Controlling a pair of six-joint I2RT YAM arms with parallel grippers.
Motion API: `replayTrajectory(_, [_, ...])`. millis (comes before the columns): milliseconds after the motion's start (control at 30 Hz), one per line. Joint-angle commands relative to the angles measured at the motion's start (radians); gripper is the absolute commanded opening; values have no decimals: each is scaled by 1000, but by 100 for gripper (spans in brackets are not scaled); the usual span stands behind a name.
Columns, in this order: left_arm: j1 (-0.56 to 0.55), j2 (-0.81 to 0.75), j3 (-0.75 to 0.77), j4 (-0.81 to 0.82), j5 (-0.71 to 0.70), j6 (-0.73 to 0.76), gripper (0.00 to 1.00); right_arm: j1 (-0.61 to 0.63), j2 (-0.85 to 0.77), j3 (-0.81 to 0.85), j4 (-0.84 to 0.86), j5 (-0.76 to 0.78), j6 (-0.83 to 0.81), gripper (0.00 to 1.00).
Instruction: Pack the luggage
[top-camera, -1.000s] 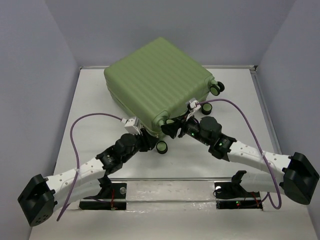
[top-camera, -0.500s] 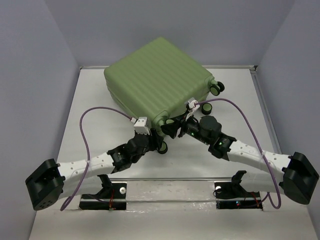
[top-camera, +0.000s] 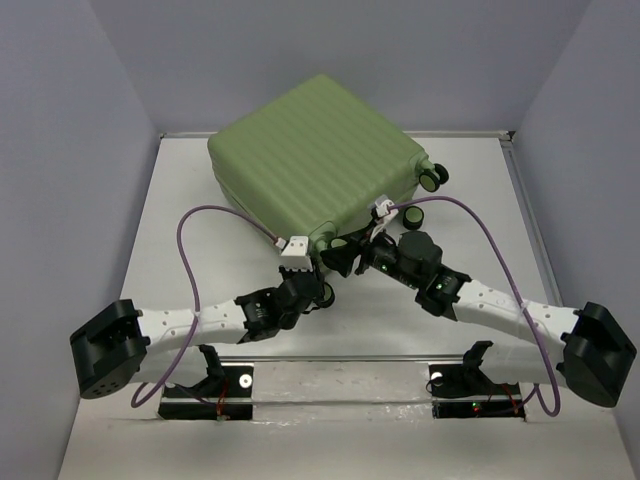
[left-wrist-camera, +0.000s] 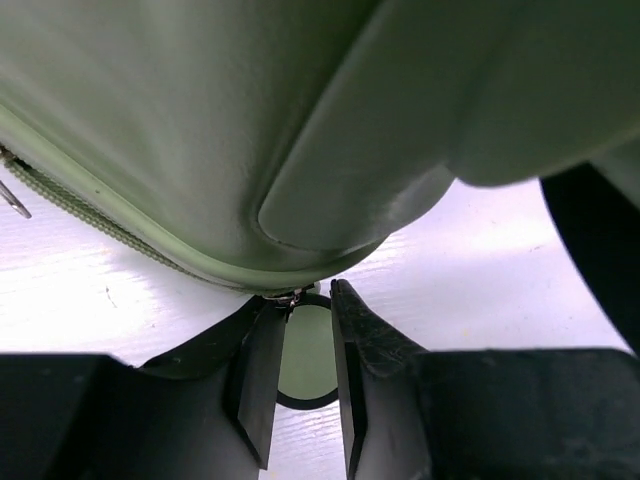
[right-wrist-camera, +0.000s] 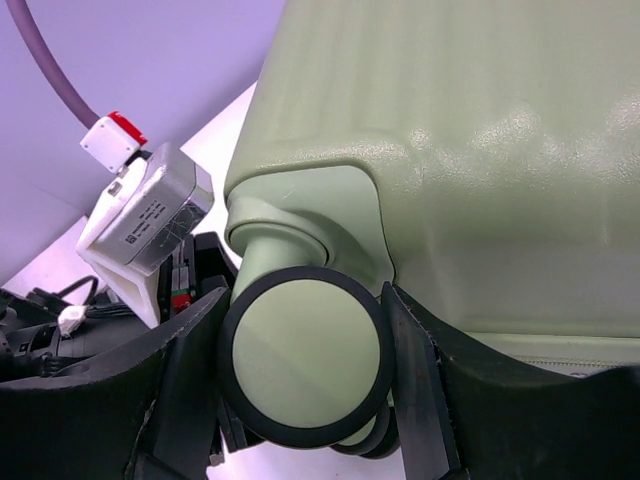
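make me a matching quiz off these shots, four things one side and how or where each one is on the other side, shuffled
Things
1. left gripper
2. right gripper
3. suitcase
4. left arm's cable

States
a. ribbed light-green shell, biggest thing in view
b. fingers on either side of a green-hubbed wheel
c. fingers a narrow gap apart, tips at the zipper seam
d. purple, curving in a loop

Pairs: 1-c, 2-b, 3-a, 4-d
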Motion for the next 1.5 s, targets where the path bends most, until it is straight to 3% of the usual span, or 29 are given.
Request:
replayTrajectory(0, [-13, -13, 66, -15, -236, -41, 34, 4, 16, 11, 70, -18, 10, 7])
replayTrajectory(267, [-13, -41, 60, -115, -272, -92, 6, 4, -1, -23, 81, 0, 19, 7])
replayTrajectory(467, [-12, -124, 8, -223, -286, -146, 6, 4, -96, -68, 10, 37, -7, 7])
replayTrajectory(633, [34, -280, -70, -336, -283, -170, 6, 4, -198, -112, -54, 37, -14, 7])
replayTrajectory(833, [229, -411, -144, -298, -154, -109, 6, 4, -297, -135, -111, 8, -19, 7])
replayTrajectory(1067, [401, -376, -67, -275, -123, -31, 7, 4, -357, -147, -178, -6, -25, 7])
replayTrajectory(1133, [415, -372, -49, -275, -111, -26, 14, 4, -365, -151, -189, -7, -22, 7])
replayTrajectory(1167, [422, -379, -42, -276, -106, -27, 27, 4, -369, -151, -191, -9, -19, 7])
replayTrajectory(1233, [422, -417, -20, -275, -50, -20, 42, 4, -373, -149, -195, -32, -7, 7])
replayTrajectory(1267, [422, -440, -10, -276, -18, -17, 58, 4, -366, -144, -201, -42, -5, 7])
replayTrajectory(1333, [421, -516, 25, -275, 18, 18, 69, 4, -363, -114, -238, -73, -8, 7])
replayTrajectory(1367, [421, -570, 40, -275, 45, 38, 99, 4, -362, -102, -246, -79, -14, 7])
replayTrajectory(1467, [421, -633, 108, -290, 55, 89, 99, 25, -365, -57, -275, -107, -22, 7])
